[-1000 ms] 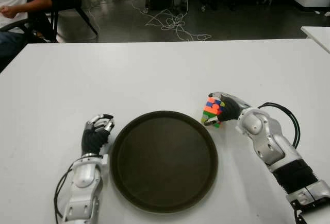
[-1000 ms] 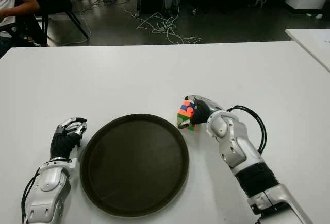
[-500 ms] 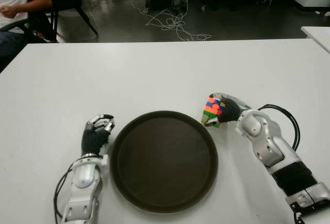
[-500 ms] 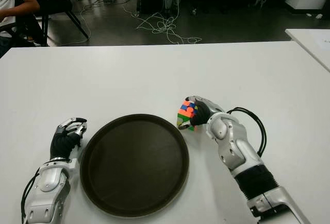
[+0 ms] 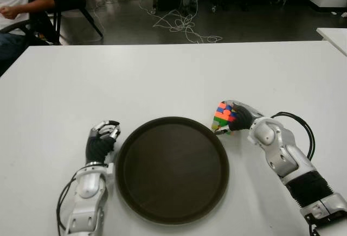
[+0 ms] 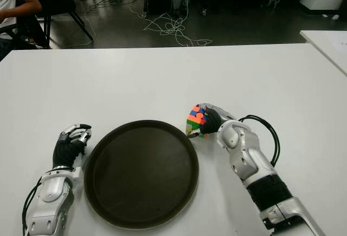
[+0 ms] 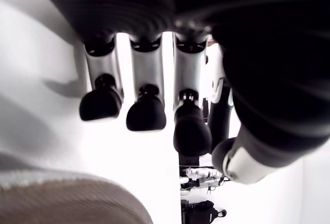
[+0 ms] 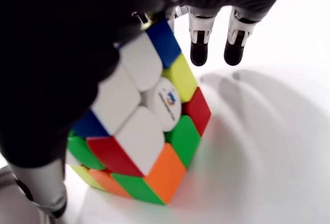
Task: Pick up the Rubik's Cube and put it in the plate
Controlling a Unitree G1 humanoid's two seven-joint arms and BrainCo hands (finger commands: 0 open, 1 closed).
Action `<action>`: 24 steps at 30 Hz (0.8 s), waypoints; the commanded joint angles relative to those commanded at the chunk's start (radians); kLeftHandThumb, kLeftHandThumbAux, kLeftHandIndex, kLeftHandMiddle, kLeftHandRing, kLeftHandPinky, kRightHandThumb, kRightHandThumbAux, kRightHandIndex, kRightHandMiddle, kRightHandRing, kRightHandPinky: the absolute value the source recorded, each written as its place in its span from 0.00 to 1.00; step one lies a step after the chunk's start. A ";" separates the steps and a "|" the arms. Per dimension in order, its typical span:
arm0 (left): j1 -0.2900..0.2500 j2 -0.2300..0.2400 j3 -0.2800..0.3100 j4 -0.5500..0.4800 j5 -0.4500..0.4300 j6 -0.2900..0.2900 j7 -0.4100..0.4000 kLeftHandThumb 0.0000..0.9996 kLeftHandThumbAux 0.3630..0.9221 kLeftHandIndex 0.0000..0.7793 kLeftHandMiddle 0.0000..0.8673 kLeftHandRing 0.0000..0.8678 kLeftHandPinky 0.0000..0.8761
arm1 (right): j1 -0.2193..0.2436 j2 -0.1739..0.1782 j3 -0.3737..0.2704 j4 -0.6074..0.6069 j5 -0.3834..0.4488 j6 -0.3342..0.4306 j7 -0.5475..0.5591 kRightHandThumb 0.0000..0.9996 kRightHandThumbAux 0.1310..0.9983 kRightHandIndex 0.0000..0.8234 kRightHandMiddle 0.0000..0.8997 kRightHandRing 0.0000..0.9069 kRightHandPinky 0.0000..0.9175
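The right hand was open around the Rubik's Cube, its palm beside it and its thumb near one side, while two fingertips stuck out past the far edge without touching it. The cube was between the open fingers. Whether its lower corner touched the white table or hung just clear of it could not be told. With the open hand at its side, the cube was still to be carried sideways over a rim, not pushed along the surface.

Just beside it, toward the robot's left, lay the round dark plate, with the cube outside its near rim and nothing in it yet. The carry into the plate seemed not yet done.

The left hand showed just beside the plate's left rim, its fingers curled in and holding nothing, kept out of the way.

A seated person and loose cables on the floor lay beyond the table's far edge.
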 joint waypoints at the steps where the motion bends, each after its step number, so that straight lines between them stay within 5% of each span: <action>1: 0.000 0.000 0.001 0.000 -0.001 0.001 0.000 0.71 0.61 0.57 0.92 0.94 0.92 | 0.001 0.000 0.000 0.000 0.000 -0.001 -0.001 0.00 0.65 0.00 0.00 0.00 0.00; 24: 0.006 -0.005 -0.004 -0.022 0.010 0.013 0.014 0.71 0.61 0.57 0.93 0.94 0.93 | 0.002 0.009 -0.002 0.024 0.002 -0.003 -0.032 0.00 0.66 0.00 0.00 0.00 0.00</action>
